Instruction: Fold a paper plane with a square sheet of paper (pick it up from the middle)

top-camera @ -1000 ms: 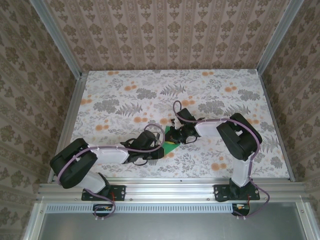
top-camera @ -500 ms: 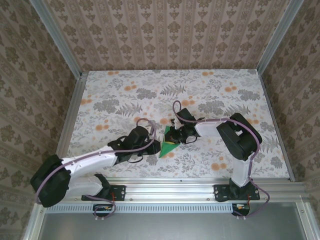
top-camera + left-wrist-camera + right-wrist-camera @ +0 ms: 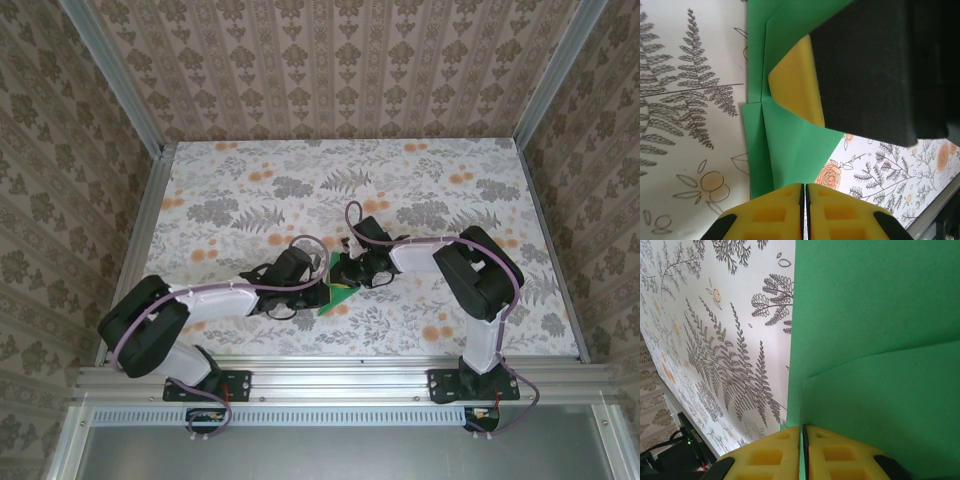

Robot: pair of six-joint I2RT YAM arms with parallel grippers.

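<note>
Seen from above, the creased green square sheet of paper (image 3: 338,287) lies at centre frame, between the left gripper (image 3: 318,293) and right gripper (image 3: 346,272). The wrist views add that both have their pads pressed together on the paper. The left elbow has swung up since half a second ago. Floral tabletop (image 3: 450,170), patterned walls (image 3: 340,70).

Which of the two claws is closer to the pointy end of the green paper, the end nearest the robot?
Left. The left gripper sits beside the near tip of the green paper; the right gripper rests farther back, around the paper's middle.
</note>
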